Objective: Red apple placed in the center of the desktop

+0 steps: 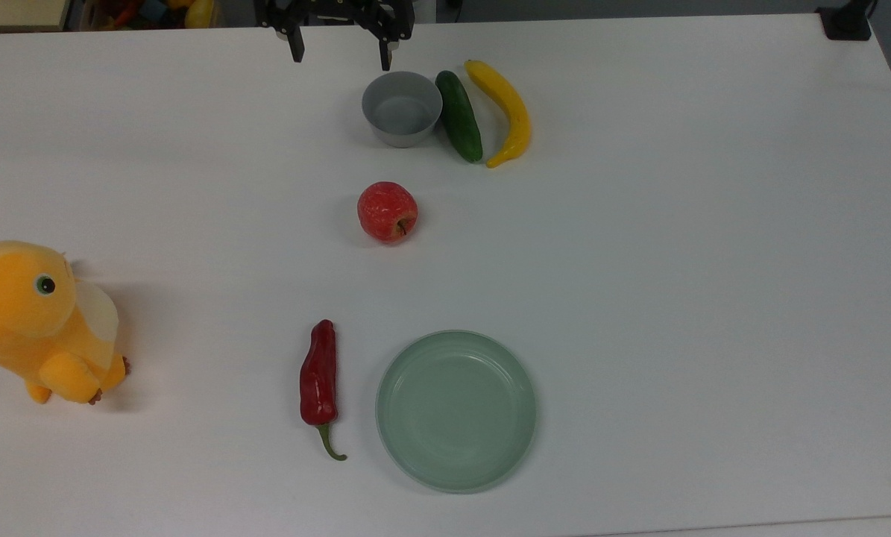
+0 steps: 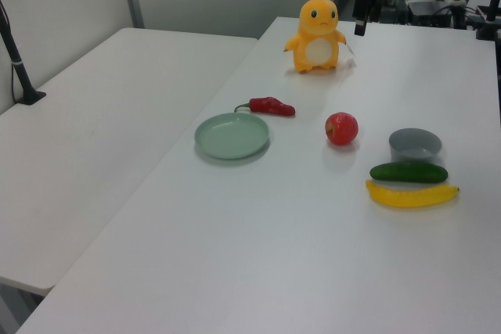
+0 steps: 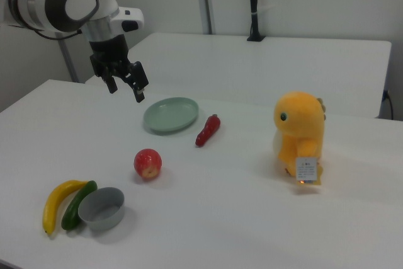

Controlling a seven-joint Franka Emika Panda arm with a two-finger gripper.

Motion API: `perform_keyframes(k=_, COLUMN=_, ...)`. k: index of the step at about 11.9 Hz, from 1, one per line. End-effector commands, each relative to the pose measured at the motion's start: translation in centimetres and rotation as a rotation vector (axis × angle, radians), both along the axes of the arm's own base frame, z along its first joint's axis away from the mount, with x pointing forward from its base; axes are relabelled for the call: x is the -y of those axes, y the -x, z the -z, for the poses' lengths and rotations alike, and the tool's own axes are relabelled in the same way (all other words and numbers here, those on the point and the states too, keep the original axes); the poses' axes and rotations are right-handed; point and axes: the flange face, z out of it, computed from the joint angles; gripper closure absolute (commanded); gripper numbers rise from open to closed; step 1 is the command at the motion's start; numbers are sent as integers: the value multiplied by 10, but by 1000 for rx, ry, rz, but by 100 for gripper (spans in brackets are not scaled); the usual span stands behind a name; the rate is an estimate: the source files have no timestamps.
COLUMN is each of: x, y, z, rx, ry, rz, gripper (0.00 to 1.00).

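Note:
The red apple [image 1: 387, 212] lies on the white desktop [image 1: 639, 261] near its middle, stem dimple turned to the top view's lower right. It also shows in the left view [image 2: 341, 128] and the right view [image 3: 147, 163]. My gripper [image 1: 339, 58] hangs open and holds nothing, high above the table at the top view's upper edge, well away from the apple. In the right view the gripper [image 3: 127, 94] hovers above and behind the apple, fingers spread and pointing down. The left view has the gripper [image 2: 362, 25] near the plush toy.
A grey bowl [image 1: 402, 108], a green cucumber [image 1: 459, 115] and a yellow banana [image 1: 506, 108] lie side by side just below the gripper in the top view. A red chili [image 1: 319, 377] and a pale green plate [image 1: 490, 470] sit nearer the front. An orange plush toy [image 1: 35, 321] stands at the top view's left edge.

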Motion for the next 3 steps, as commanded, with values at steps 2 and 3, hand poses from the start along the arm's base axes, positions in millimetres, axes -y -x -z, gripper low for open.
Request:
perform_keyframes(k=2, x=6, y=7, z=-5, rx=-16, ry=19, rz=-26, gripper=0)
perform_keyframes(k=3, x=6, y=7, z=-5, rx=-16, ry=31, rz=-56, gripper=0)
